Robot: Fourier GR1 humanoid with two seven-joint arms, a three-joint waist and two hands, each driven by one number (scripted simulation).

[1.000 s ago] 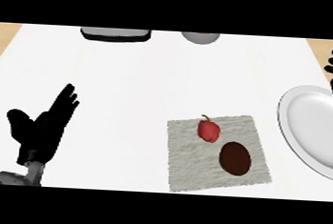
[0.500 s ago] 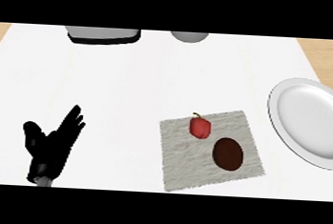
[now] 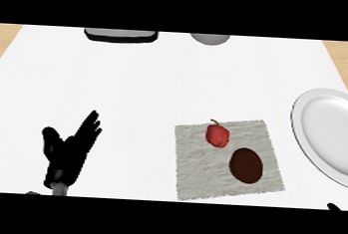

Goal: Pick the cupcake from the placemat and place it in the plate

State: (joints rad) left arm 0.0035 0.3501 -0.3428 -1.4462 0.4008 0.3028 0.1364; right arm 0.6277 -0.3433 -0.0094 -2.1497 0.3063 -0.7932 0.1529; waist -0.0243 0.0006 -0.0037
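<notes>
The cupcake (image 3: 247, 165), a dark brown oval seen from above, sits on the right half of the grey placemat (image 3: 203, 178). A red pepper (image 3: 218, 135) lies just up and left of it on the same mat. The white plate (image 3: 331, 134) lies to the right of the mat, cut off by the view's right edge. My left hand (image 3: 68, 151) rests open at the lower left, fingers up, far from the mat. Only a black sliver of my right hand (image 3: 335, 207) shows at the lower right edge, below the plate.
A dark tray (image 3: 121, 35) and a grey bowl (image 3: 210, 38) stand at the counter's far edge. The white counter top (image 3: 156, 88) spreads between them and the mat. Wooden strips show at the far left and right corners.
My right hand has left its place over the plate's upper right and now barely shows at the lower right edge. My left hand sits lower in the view. Cupcake and pepper stay put on the mat.
</notes>
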